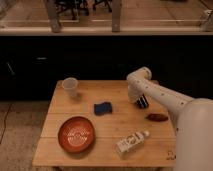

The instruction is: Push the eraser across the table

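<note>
The eraser (pixel 143 101), a small black block with pale stripes, lies on the right side of the light wooden table (pixel 115 91). My gripper (pixel 135 98) points down at the end of the white arm, right beside the eraser's left edge and seemingly touching it. The arm hides part of the eraser.
A pale cup (pixel 70 87) stands at the back left. A blue soft pad (pixel 103 108) lies mid-table, left of the eraser. A red-orange bowl (pixel 76 134) sits front left. A white bottle (pixel 131 141) lies front right. A reddish-brown oblong thing (pixel 157 117) lies near the right edge.
</note>
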Controlling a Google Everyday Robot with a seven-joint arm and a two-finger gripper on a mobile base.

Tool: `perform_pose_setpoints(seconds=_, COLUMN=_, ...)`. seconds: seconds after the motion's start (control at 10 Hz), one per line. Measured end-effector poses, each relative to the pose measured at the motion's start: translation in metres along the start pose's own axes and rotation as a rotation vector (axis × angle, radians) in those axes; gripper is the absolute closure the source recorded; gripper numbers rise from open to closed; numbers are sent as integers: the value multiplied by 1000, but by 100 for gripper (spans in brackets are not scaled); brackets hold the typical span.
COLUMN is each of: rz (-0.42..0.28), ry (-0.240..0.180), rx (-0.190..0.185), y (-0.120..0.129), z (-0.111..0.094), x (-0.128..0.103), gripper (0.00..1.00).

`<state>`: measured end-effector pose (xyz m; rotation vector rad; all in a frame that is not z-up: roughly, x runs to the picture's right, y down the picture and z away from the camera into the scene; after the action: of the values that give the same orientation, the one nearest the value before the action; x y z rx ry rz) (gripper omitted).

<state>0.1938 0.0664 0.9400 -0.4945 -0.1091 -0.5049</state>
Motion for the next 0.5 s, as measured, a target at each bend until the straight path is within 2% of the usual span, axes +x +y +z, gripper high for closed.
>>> perform_pose_setpoints(seconds=0.5, rz=13, ry=17, rx=-10, y=2, z=1, x=5, gripper=100)
